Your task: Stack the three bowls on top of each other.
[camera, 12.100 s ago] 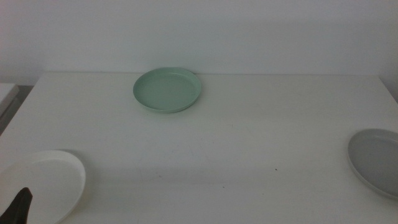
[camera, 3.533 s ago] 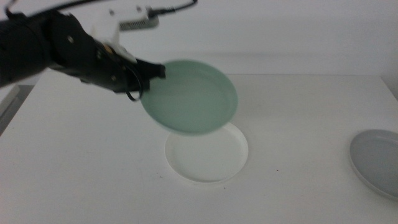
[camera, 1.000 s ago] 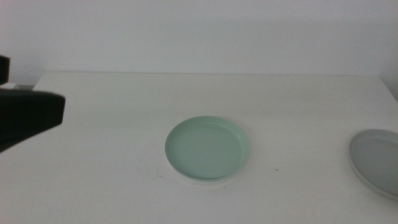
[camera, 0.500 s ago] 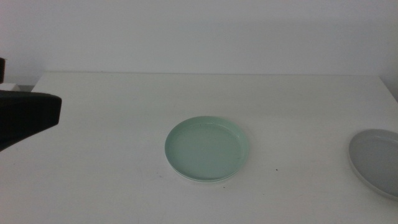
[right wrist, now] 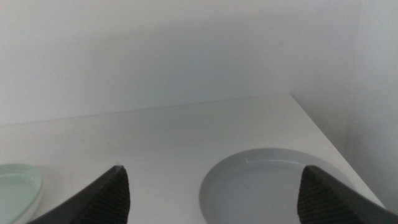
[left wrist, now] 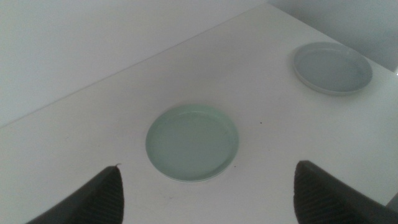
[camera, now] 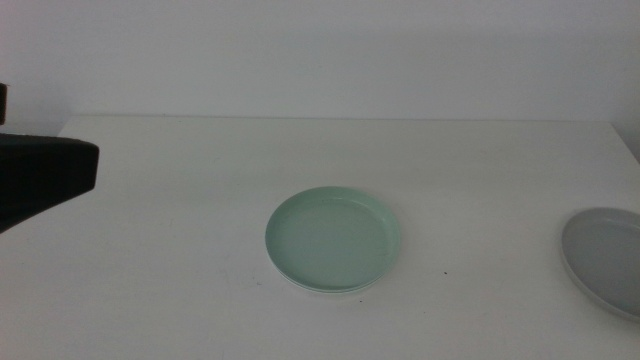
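Showing only part of its rim, right wrist view frames the grey bowl (right wrist: 273, 186).

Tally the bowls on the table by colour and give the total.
Mint green bowl: 1
White bowl, only its rim showing under the green one: 1
Grey bowl: 1
Total: 3

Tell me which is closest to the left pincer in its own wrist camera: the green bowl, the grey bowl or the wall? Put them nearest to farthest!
From the left pincer, open and holding nothing:
1. Mint green bowl, in the table's middle, with a white bowl's rim showing underneath.
2. Grey bowl, alone near the table's right-hand edge.
3. Wall, behind the table's far edge.
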